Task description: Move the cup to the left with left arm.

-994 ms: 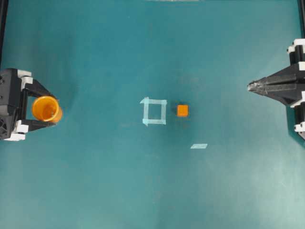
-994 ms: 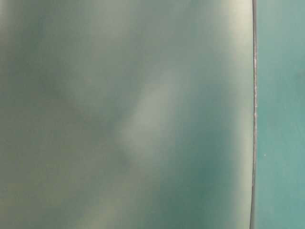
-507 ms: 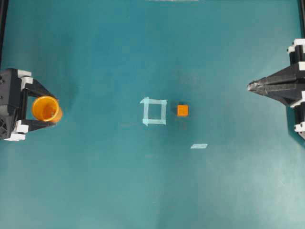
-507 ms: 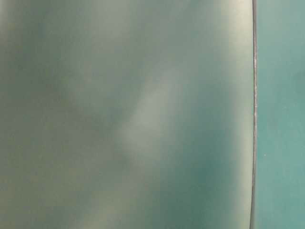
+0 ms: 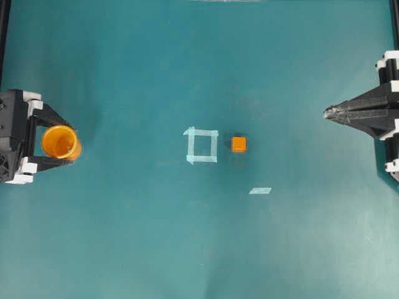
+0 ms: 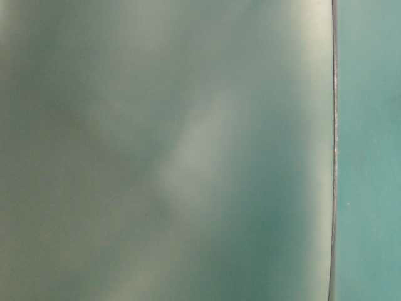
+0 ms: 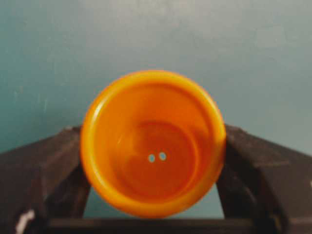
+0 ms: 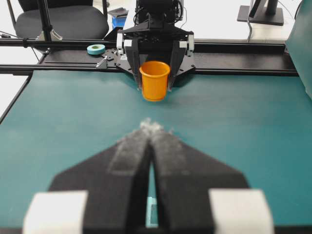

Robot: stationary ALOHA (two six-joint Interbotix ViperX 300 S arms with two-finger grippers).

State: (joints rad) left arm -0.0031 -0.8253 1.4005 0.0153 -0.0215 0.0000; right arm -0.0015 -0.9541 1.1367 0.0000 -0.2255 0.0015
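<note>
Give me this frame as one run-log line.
left gripper: shut on cup, far left | right gripper: shut, parked | cube: beside tape square

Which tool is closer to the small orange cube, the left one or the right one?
The right tool is closer: it sits shut toward the right table edge, apart from the cube. The left tool is at the far left edge, shut on the cup, beyond the tape square.

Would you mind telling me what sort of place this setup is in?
Probably a robotics lab or office: a teal work table on a black rail frame, with an office chair and a monitor stand behind it.
</note>
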